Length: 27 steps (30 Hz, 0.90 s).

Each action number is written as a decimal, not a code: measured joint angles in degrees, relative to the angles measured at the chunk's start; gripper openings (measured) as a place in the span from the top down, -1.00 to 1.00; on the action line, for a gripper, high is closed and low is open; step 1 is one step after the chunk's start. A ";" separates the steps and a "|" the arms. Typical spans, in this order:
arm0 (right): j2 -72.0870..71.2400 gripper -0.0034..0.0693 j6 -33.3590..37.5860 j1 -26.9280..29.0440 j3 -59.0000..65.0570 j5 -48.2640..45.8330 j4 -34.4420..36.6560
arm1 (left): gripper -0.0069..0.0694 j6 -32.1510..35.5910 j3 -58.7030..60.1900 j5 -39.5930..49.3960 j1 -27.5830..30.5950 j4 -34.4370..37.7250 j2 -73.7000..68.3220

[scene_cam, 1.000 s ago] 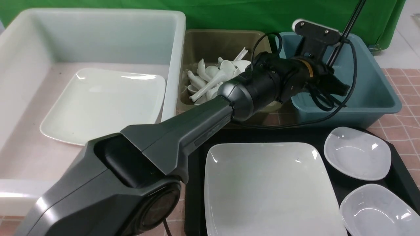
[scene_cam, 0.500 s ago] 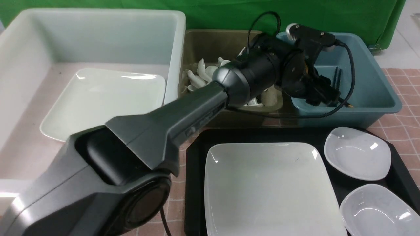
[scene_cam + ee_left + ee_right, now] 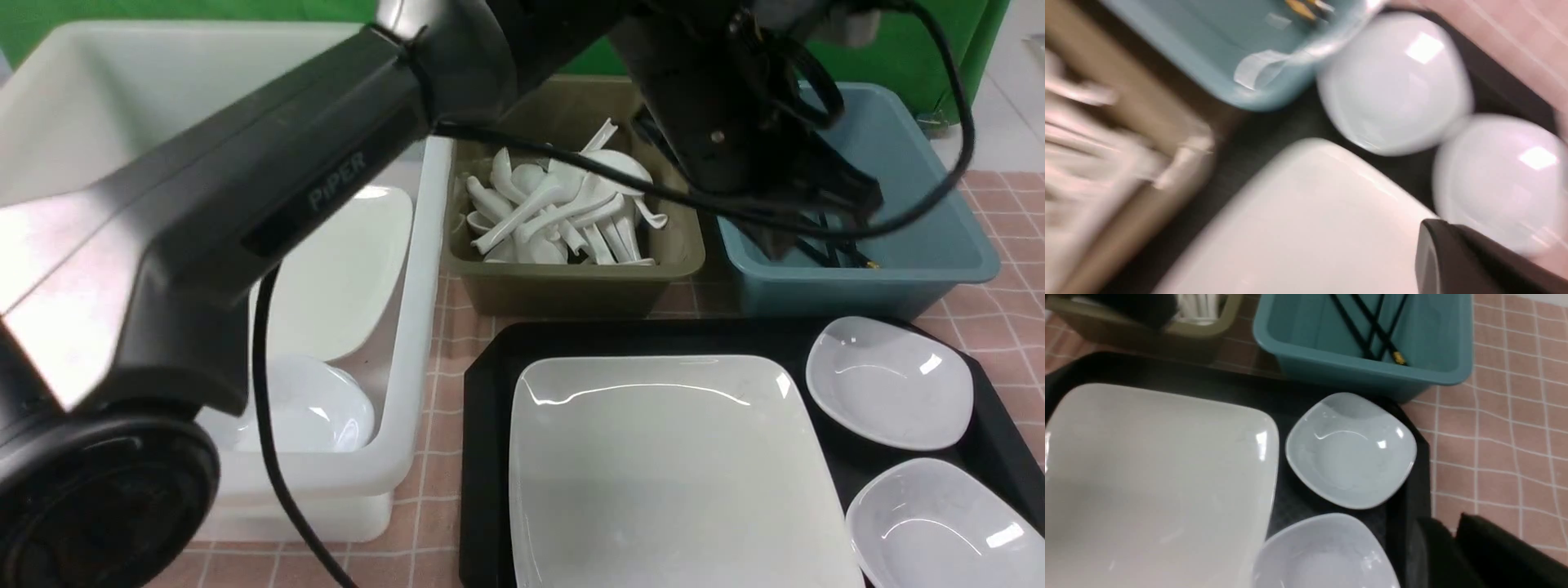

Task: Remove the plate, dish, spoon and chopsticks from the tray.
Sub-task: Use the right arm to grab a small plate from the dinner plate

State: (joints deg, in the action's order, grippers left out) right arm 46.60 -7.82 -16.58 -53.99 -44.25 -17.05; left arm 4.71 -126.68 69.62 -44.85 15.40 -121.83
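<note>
Fingers point(image 3: 1470, 261) of the left gripper point(image 3: 804, 224) are closed at the teal bin's point(image 3: 939, 269) left end; the right gripper's point(image 3: 1447, 528) I cannot tell. The plate point(image 3: 669, 474) fills the tray's point(image 3: 482, 392) left side.

Olive bin point(image 3: 571, 290) as reference: small, rectangular, sits on pink checked cloth point(image 3: 1004, 327). White tub point(image 3: 420, 310) just left of it, far bigger, translucent, thick rounded rim, walls nearly touching. Blue bin point(image 3: 865, 290) just right of it, a bit larger, strip of clear tape point(image 3: 1257, 69) on its outer corner. Green backdrop point(image 3: 163, 8) behind olive bin and both neighbours; cloth shows in the gaps either side of it
</note>
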 joint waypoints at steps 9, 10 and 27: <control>-2.24 0.35 -0.79 0.00 -0.07 -7.52 -0.53 | 0.66 8.27 8.22 -6.62 -8.62 0.83 -5.46; -2.34 0.35 -0.79 0.00 -0.07 -7.91 -0.53 | 0.65 8.43 8.22 -7.35 -8.87 0.72 -5.58; -6.32 0.60 -0.79 0.00 -0.13 -12.77 -0.53 | -0.34 8.44 8.22 -25.98 -10.79 1.57 -13.05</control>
State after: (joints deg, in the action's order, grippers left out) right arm 40.29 -8.61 -16.58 -54.12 -57.02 -17.58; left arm 13.15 -118.46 43.64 -55.64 16.97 -134.88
